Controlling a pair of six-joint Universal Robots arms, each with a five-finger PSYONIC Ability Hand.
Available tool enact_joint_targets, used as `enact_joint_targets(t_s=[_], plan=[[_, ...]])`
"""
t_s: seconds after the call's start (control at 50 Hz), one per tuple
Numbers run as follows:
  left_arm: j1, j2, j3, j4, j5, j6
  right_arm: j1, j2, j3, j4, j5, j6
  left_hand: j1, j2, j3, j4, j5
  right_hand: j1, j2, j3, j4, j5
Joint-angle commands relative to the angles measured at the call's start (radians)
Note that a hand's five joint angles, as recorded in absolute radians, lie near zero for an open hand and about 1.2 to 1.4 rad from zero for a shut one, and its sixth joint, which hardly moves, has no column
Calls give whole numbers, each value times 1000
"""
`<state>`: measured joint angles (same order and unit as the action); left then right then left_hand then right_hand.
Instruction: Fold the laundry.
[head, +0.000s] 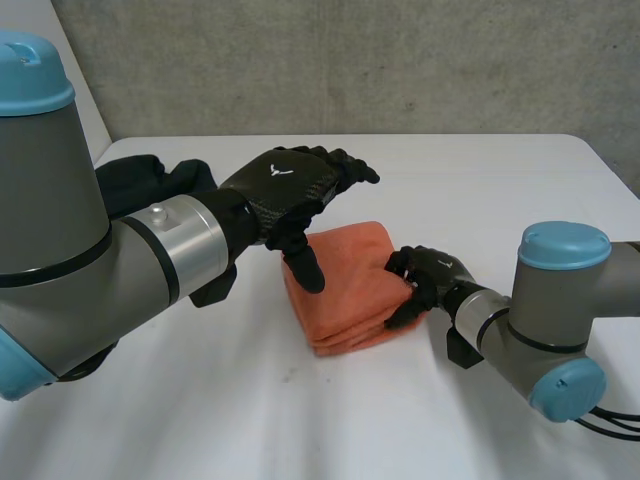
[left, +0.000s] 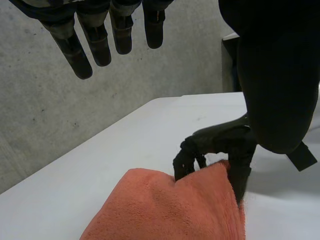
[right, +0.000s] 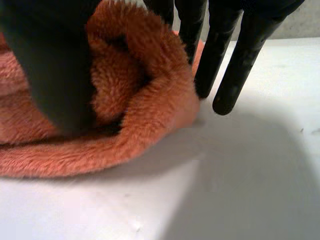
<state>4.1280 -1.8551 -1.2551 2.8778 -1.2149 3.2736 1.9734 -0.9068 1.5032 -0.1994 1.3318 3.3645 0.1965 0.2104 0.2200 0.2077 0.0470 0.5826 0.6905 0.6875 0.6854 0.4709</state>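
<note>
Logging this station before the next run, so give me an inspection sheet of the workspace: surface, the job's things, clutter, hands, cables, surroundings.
surface: white table, a few small faint marks seen.
job's things: orange towel, folded into layers, lying flat mid-table.
clutter: none seen on the table.
hands: left hand open, above the towel, fingers straight, thumb pointing down toward it; right hand curled round the towel's edge, thumb pressed into the fold.
cables: black ones seen by the right arm.
surroundings: grey concrete wall behind the table.
</note>
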Motion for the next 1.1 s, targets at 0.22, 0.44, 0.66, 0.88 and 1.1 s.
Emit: enact_joint_targets(t_s=[0.22, 0.44, 0.66, 0.88, 1.1], plan=[[0, -13, -1, 2, -2, -2, -47, 163, -366, 60, -14, -28, 8, -6, -15, -3, -17, 814, 706, 709, 711, 751], [0, -33, -1, 6, -2, -20, -244, 457, -942, 247, 128, -99, 8, -6, -15, -3, -17, 814, 706, 709, 711, 751], [1, -53, -1, 11, -3, -26, -410, 681, -1342, 341, 248, -152, 11, -3, -12, 0, -14, 814, 706, 709, 711, 751], [0, -72, -1, 11, -3, -28, -531, 686, -1336, 262, 256, -295, 11, -3, -12, 0, -14, 814, 706, 709, 711, 751], [-2, -75, -1, 11, -3, -28, -581, 689, -1318, 262, 130, -364, 11, -3, -12, 0, -14, 124, 16, 19, 21, 61]])
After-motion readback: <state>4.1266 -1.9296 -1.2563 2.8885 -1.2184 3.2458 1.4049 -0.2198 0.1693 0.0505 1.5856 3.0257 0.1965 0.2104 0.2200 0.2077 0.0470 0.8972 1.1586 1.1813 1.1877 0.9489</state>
